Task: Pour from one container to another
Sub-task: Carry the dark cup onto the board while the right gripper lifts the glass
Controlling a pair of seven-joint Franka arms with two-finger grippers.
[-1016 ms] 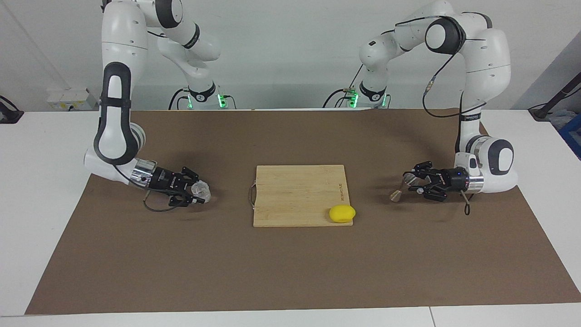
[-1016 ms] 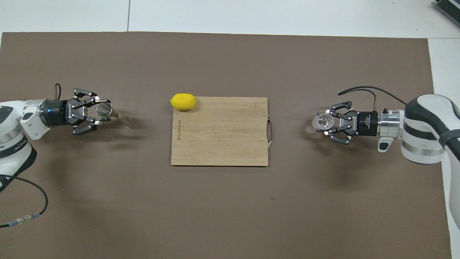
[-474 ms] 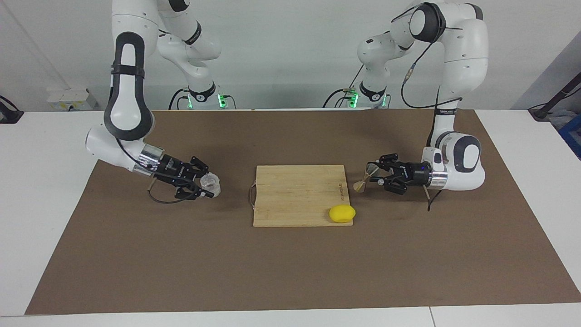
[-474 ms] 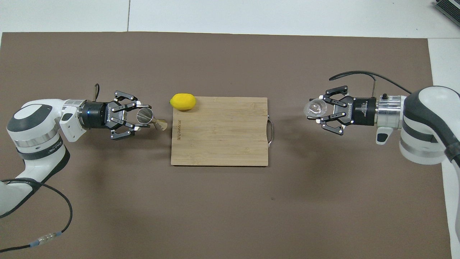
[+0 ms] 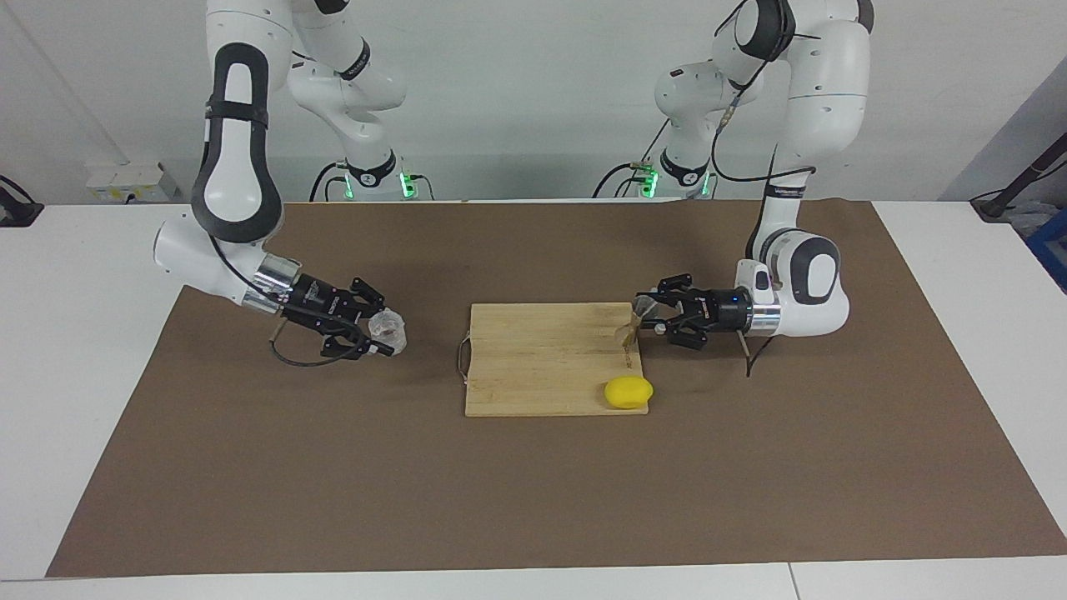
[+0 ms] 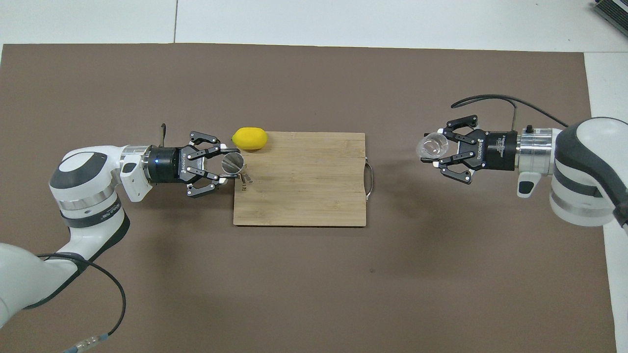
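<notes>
1. Left gripper (image 6: 229, 165) has its fingers clamped on the jigger (image 5: 631, 325) and holds it in the air over the edge of the cutting board (image 6: 299, 191) at the left arm's end. Overhead view: that's the board's 9 o'clock edge.
2. Jigger is roughly upright, open cone up. In the overhead view you look straight into its mouth; the lower cone hangs over the board edge.
3. Right gripper (image 6: 438, 149) is closed around the glass tumbler (image 6: 431, 146), off the mat, over bare mat toward the right arm's end. Overhead view: about 3 o'clock from the board, well apart from it.
4. Tumbler is tipped only a little, mouth up. Can't tell whether there's anything in it; clear glass against the mat gives nothing away.
5. Lemon (image 6: 250, 138) sits at the board corner farther from the robots, just beside the jigger, around 1 o'clock from it overhead. Not touching, as far as I can see.
6. Progress, my read: both pick-ups are done and both containers are airborne. No pour yet, since the whole board lies between them.
7. Next: carry the jigger on over the board, set it down there and let go. Jigger's mouth is small, so alignment is the tight part of the pour.
</notes>
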